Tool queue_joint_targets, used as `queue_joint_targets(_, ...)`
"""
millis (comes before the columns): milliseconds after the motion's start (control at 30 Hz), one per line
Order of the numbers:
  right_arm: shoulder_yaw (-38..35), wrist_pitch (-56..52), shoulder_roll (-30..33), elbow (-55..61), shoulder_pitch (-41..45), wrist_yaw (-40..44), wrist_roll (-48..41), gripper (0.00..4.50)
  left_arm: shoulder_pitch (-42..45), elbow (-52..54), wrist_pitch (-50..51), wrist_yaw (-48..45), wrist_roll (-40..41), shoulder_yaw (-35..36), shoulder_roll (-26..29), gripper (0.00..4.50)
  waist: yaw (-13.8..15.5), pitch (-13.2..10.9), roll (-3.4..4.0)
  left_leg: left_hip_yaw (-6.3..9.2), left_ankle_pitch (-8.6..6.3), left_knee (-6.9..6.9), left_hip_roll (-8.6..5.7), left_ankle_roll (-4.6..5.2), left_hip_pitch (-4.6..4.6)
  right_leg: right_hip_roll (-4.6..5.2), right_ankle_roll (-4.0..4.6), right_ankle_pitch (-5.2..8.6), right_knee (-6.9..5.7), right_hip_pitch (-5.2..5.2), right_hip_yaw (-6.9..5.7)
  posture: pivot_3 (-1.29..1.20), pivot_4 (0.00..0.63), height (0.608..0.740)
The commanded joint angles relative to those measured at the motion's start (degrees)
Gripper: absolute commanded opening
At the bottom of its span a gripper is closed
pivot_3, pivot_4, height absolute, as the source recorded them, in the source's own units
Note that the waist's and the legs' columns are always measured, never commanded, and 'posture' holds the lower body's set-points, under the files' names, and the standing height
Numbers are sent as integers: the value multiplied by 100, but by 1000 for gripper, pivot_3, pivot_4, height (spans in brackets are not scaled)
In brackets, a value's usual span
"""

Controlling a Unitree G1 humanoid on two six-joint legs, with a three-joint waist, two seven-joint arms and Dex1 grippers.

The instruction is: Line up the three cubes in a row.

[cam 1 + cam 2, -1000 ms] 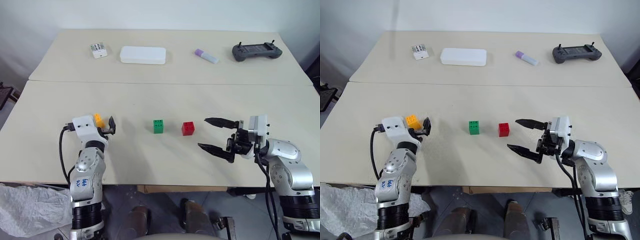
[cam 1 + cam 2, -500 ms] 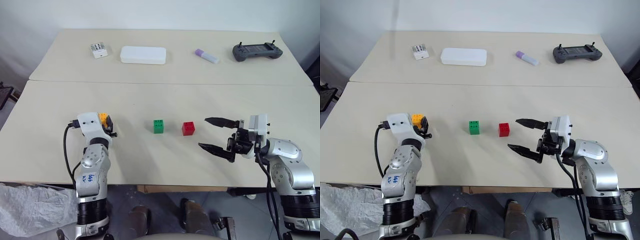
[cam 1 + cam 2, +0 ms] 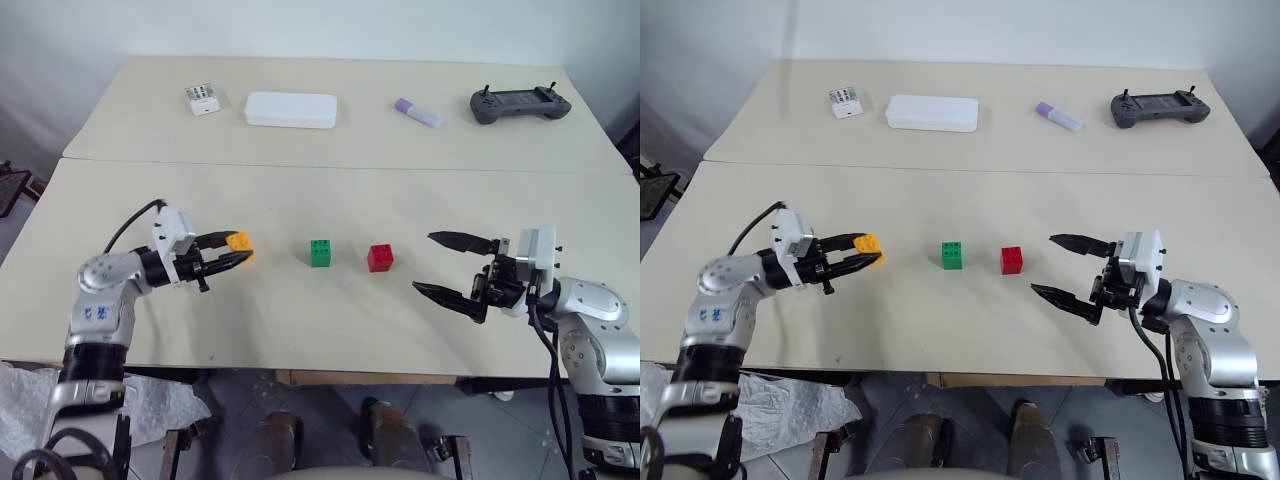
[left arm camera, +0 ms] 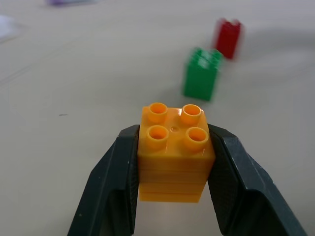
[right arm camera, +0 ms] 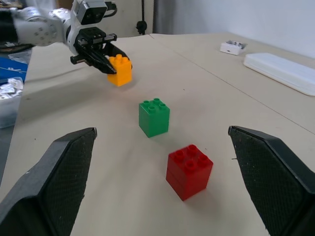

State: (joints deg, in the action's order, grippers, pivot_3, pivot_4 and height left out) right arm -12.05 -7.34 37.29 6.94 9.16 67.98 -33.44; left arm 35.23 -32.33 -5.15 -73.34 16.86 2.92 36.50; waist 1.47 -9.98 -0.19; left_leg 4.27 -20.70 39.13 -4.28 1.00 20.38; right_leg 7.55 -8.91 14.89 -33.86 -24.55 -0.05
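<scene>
Nearest us, the left pincer [image 3: 236, 257] is clamped tight on the orange-yellow cube [image 3: 238, 241], one black finger [image 4: 112, 187] pressed to each side, studs facing up. The cube looks lifted just off the surface [image 3: 300, 320], out at the left end of the group. Over on the right, the right pincer [image 3: 440, 265] hangs with its two fingers spread wide, nothing between them, pointing in toward the middle from the right.

Between the two pincers, the green cube [image 3: 320, 252] sits on the surface, studs up, and just to its right stands the red cube [image 3: 380, 257], the two near each other but apart. The orange-yellow cube is to the left of the green one, with a slightly wider gap, so the three sit roughly along one line across the surface.

Further back, past the seam in the surface, there is a small white dotted box [image 3: 202, 99] at the left, a flat white case [image 3: 291, 109] beside it, a small purple-capped tube [image 3: 415, 111], and a dark handheld controller [image 3: 521, 103] at the far right.
</scene>
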Motion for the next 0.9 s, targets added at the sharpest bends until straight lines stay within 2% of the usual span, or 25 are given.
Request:
queue_joint_targets(33,-240,68,69,287,-141,-38,-145,4500,788,-946,-467,-580,-152,-142,-75,1528,-12,0,0,0,-1,0,-2,1,1,0,0,0,-2,-1,-8,0,150,740)
queue_joint_targets(200,-348,29,57,514,-409,-147,-176,4500,1691,-2447,-1472,-1122,-613,-462,-533,1528,-29,0,0,-16,-7,0,2,7,2,1,0,0,0,-6,-48,0,150,740)
queue_joint_targets(367,-502,-15,116,691,-677,-189,-262,4500,2116,-3313,-1958,-1243,-896,-495,-714,1528,-65,-2,-3,-20,-8,1,5,10,3,-1,-2,-1,0,-7,-52,0,150,740)
queue_joint_targets(800,-733,-72,244,849,-1159,-190,-351,4500,2191,-3860,-2280,-1228,-1196,-333,-587,1528,-20,-2,-4,-18,-10,8,3,14,5,2,-4,-2,-4,-6,-52,0,150,740)
queue_joint_targets(900,-767,-114,276,877,-1216,-172,-381,4500,2190,-3874,-2248,-1230,-1208,-267,-503,2532,-21,-2,-4,-18,-10,8,4,13,4,1,-4,-2,-5,-6,-52,0,150,740)
